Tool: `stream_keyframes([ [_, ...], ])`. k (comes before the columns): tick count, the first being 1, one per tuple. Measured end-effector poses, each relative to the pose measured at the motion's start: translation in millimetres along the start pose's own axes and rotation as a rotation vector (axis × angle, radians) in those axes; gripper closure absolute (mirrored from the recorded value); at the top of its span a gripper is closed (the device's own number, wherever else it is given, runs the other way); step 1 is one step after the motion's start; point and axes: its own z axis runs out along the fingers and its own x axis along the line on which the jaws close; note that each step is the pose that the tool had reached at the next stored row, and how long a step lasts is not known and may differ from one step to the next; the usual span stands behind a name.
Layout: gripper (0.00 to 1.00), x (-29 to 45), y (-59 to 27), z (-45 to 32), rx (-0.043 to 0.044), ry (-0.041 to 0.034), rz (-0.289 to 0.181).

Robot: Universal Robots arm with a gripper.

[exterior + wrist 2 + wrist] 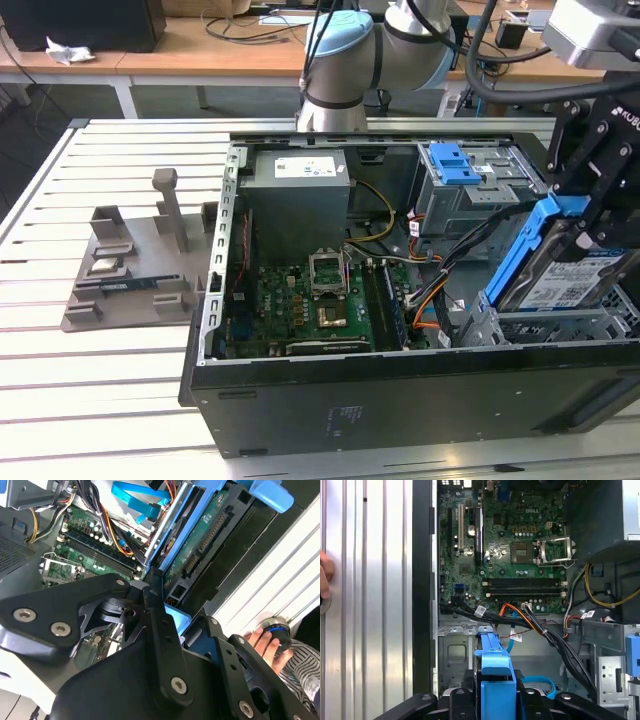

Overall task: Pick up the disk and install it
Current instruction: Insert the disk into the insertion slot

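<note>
The disk [553,283], a silver drive with a white-and-blue label in a blue frame, hangs tilted over the metal drive bay [520,328] at the exterior view's right end of the open computer case. Its lower edge sits at the bay. My gripper [583,222] is shut on the disk's raised end. In the first wrist view the blue frame [495,666] runs out from between the gripper's black fingers [451,698]. In the second wrist view the disk's green underside [200,536] points down into the case, beyond the gripper's black linkage [160,625].
The case [400,400] holds a motherboard [310,305], a grey power supply [298,205], cables [425,300] and a drive cage with a blue latch [452,162]. A grey fixture [135,270] lies at the exterior view's left. A person's hand [262,641] rests on the slatted table.
</note>
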Motion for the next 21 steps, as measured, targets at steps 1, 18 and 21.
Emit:
stream_keyframes([
  [1, 0.63, 0.1, 0.0, 0.4, 0.0, -0.0001, 0.0],
  [18, 0.58, 0.0, 0.0, 0.7, 0.0, 0.0, 0.0],
  [21, 0.76, 0.0, 0.0, 0.8, 0.0, -0.0001, 0.0],
])
